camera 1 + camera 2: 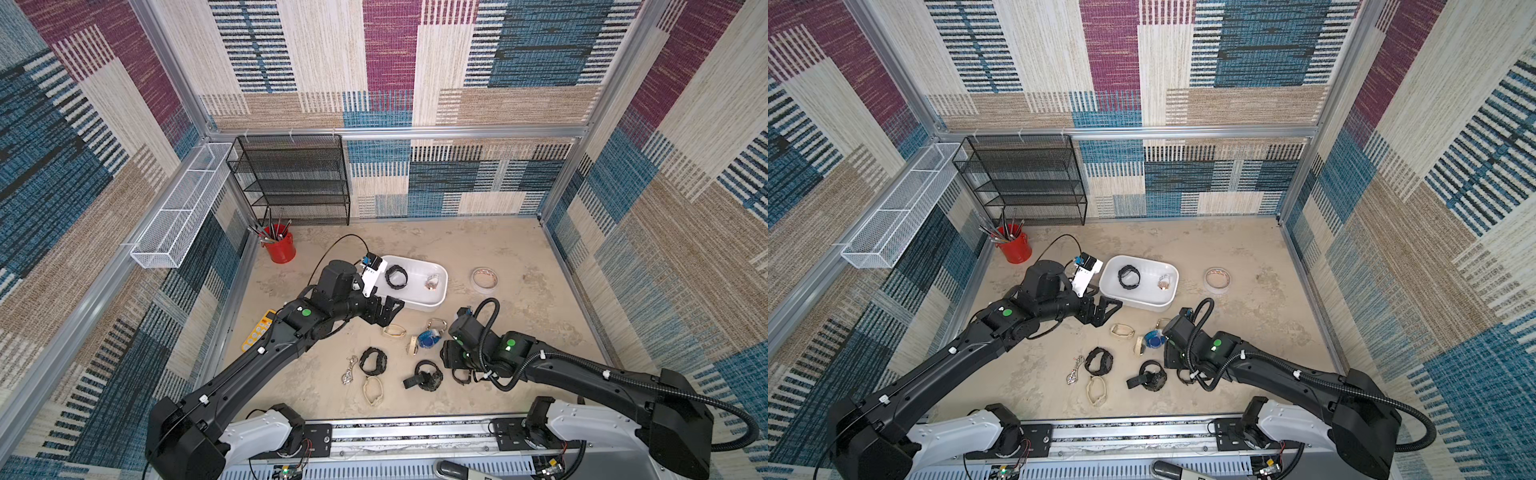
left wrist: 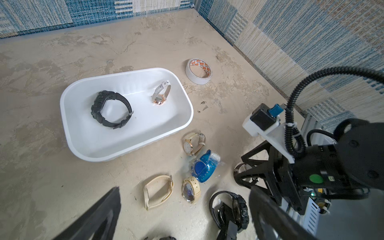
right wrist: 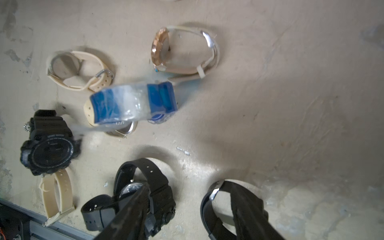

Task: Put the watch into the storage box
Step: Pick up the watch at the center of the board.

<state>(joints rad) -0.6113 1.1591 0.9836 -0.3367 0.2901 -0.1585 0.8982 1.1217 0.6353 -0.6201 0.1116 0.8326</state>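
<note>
White plastic, the storage box sits on the bench toward the back, and in both top views it holds two watches: a black watch and a small white watch with a rose-gold case. The left gripper hangs just beside the box's near corner with its jaws wide apart and nothing between them. The other watches lie loose on the bench in front of the box, outside it: a blue watch in clear wrap, several cream watches around it, and several black ones nearer the robot. The right gripper is low over two of those, with a clear gap between its fingers. In the right wrist view one finger crosses the loop of a thin black strap watch, and the other lies across a chunky black watch. The near side of the thin strap stands between the fingers, unclamped; whether a finger touches either watch cannot be told. A roll of tape lies beside the box, apart from it.
</note>
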